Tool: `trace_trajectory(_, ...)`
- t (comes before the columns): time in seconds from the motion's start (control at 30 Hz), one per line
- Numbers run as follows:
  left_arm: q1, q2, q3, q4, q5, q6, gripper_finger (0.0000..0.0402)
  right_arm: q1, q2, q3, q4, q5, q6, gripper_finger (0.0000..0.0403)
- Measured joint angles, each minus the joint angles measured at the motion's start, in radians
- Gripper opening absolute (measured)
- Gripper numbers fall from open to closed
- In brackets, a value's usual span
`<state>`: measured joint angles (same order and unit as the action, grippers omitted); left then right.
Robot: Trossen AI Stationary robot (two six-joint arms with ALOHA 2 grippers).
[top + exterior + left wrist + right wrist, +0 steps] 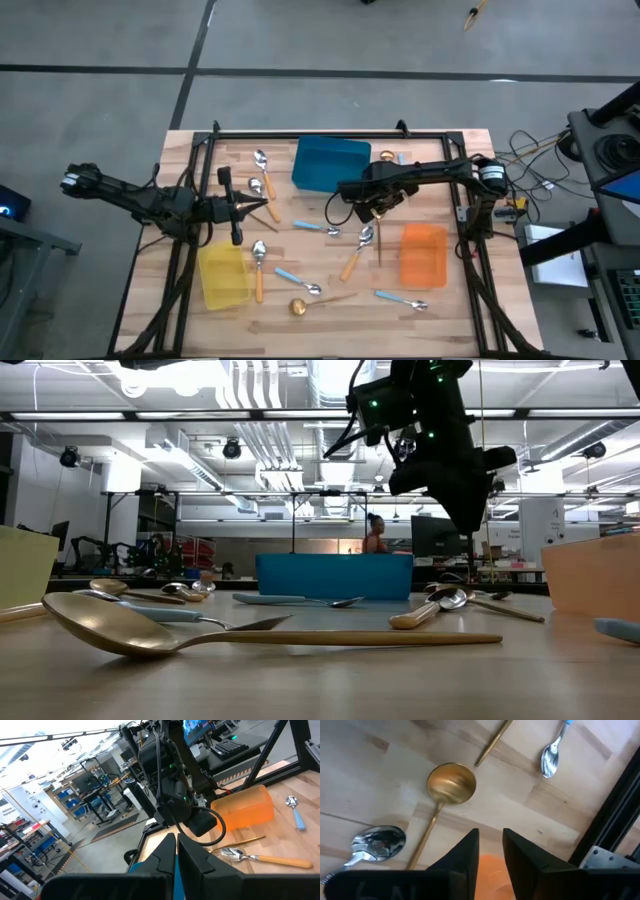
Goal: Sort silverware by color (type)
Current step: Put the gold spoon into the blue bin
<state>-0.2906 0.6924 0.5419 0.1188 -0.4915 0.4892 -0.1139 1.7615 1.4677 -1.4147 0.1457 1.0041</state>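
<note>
The silverware lies scattered flat on the wooden table (pixel 330 320): spoons with blue handles (pixel 320 228), spoons with orange handles (pixel 352 260) and all-gold spoons (pixel 300 306). My right gripper (pixel 372 210) hangs above the table's middle, pointing down, its fingers a narrow gap apart. In the right wrist view a gold spoon (pixel 451 782) lies on the wood just beyond my right gripper (pixel 491 845); an orange blur low between the fingers cannot be made out. My left gripper (pixel 176 855) is shut, level and held above the table's left part (pixel 258 205).
A blue bin (pixel 330 163) stands at the far middle, a yellow bin (pixel 222 275) at the near left and an orange bin (pixel 423 253) at the right. A black frame rail (pixel 330 135) runs around the table. A person shows far off in the room (pixel 375 532).
</note>
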Motion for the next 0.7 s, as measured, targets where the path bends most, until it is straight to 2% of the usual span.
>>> trace_trajectory(0.3,0.000,0.000,0.000,-0.001,0.000,0.000,0.0000,0.000,-0.001,0.000,0.064,-0.018,0.001,0.0185)
trace_trajectory(0.7,0.000,0.000,0.000,-0.002,0.000,0.000,0.0000,0.000,0.006,0.000,0.085,0.012,-0.047,0.0191)
